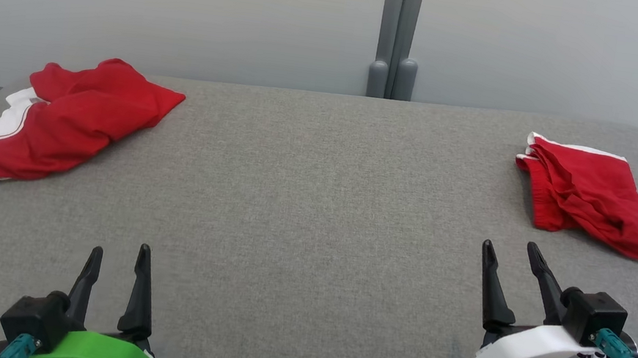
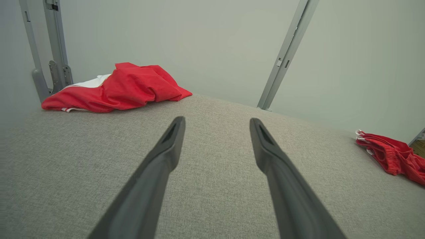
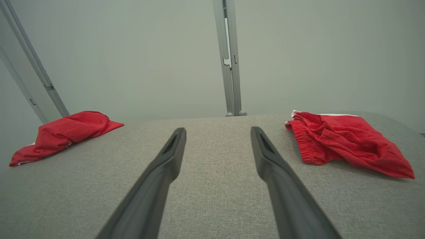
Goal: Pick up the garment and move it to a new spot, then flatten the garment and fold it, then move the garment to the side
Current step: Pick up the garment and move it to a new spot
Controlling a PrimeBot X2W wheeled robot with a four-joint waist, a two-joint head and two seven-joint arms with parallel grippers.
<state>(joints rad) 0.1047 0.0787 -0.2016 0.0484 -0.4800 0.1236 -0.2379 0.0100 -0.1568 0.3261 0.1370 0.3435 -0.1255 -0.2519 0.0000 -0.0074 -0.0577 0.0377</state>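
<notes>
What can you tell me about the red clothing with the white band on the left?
The red garment is soft, thin-looking cloth, bright red with a white band along its left edge. It lies crumpled and creased, not folded flat, near the far left corner of the grey fabric-covered table. It rests on the table alone; the left gripper stands open, well short of it.
</notes>
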